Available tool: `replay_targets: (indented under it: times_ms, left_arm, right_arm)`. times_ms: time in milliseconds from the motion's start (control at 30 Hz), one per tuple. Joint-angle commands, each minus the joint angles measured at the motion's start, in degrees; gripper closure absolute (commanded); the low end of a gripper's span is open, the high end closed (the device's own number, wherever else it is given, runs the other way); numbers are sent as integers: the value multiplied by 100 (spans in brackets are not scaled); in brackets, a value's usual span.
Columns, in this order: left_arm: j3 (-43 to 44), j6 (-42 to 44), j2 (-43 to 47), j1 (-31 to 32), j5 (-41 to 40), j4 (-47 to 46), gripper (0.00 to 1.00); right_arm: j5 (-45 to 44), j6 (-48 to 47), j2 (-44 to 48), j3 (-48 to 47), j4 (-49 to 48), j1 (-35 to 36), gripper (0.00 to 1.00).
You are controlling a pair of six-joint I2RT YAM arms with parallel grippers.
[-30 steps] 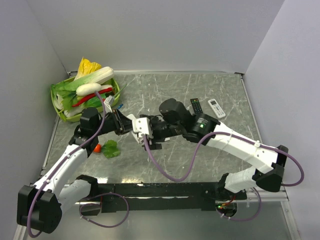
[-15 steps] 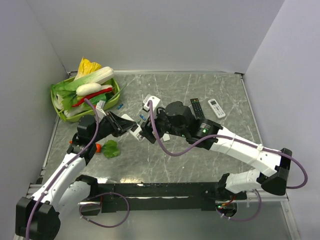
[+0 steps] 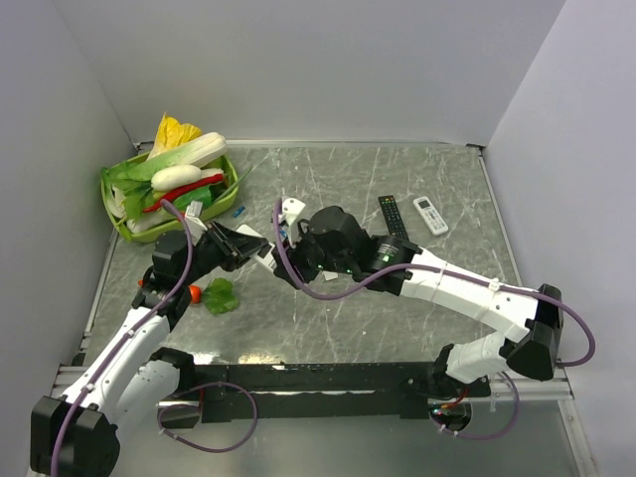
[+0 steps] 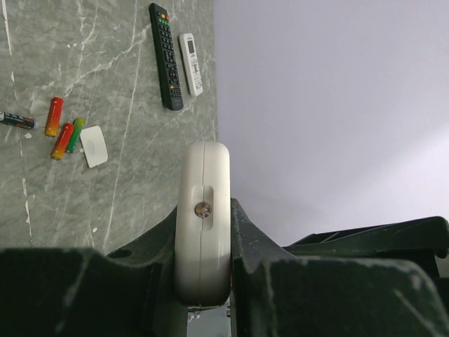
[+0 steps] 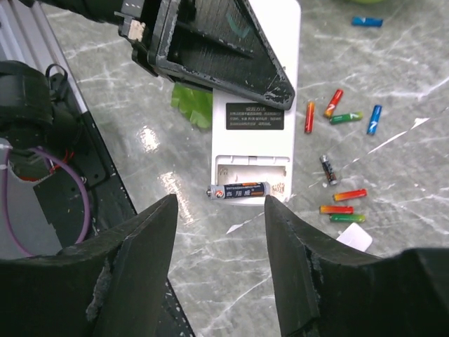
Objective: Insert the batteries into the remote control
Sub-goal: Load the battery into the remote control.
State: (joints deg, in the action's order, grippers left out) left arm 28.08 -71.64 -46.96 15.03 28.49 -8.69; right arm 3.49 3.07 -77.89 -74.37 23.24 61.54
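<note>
My left gripper [image 4: 203, 214] is shut on the small white remote control [image 4: 203, 232], seen edge-on there. In the right wrist view the remote [image 5: 256, 84] shows its white back with the battery bay open. A dark blue battery [image 5: 238, 190] lies across the bay's lower edge and sticks out to the left. My right gripper [image 5: 219, 205] is open and empty, a little above that battery. Several loose batteries lie on the table: red [image 5: 309, 116], green [image 5: 346, 118], blue [image 5: 374, 119] and orange-red [image 5: 349, 194]. In the top view both grippers meet at the remote [image 3: 264, 255].
The white battery cover [image 5: 354, 239] lies by the loose batteries. A long black remote [image 3: 390, 211] and an all-white remote [image 3: 430, 215] lie at the back right. A green basket [image 3: 117, 230] of vegetables stands at the back left. A green leaf [image 3: 221, 295] lies near the left arm.
My right wrist has swung toward the back left and its gripper now stands open over the remote's bay. My left gripper keeps hold of the remote and has shifted slightly.
</note>
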Motion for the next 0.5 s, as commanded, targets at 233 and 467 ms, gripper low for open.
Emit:
replay_targets:
  times_ms: [233, 467]
  left_arm:
    - [119, -43, 134, -9, -98, -28, 98]
    - [146, -35, 170, -17, -107, -10, 98]
  right_arm:
    - [47, 115, -359, -631, 242, 51, 49]
    - [29, 167, -473, -763, 418, 51, 58]
